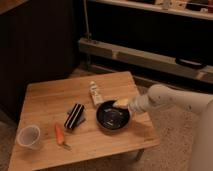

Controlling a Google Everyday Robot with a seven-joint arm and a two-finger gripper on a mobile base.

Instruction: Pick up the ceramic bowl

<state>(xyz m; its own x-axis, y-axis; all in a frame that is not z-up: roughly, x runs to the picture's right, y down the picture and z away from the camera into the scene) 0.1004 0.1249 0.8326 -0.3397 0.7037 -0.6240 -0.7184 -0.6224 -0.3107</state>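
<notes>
Camera view: we count one of each thing, all set on one wooden table (45, 97) around the gripper (121, 103); we list them from the front edge back.
plastic cup (28, 136): one, translucent, upright, at the front corner of the table, the thing farthest from the gripper.
orange item (60, 134): one, thin, lying flat just beside the cup on the gripper's side, well apart from the gripper; we cannot tell what it is.
dark packet (75, 116): one, striped black and pale, lying flat between the orange item and the gripper, apart from it.
ceramic bowl (113, 117): one, glossy black, resting on the table directly under and in front of the gripper.
gripper: one, over the bowl's far rim, its fingers standing apart; we cannot tell whether they touch the rim.
arm (165, 97): one, pale, reaching in behind the gripper from the table's far side edge.
tube (94, 93): one, white, lying flat near the gripper, just beyond the bowl.
rail (145, 56): one pale bar on dark shelving, well behind the gripper.
</notes>
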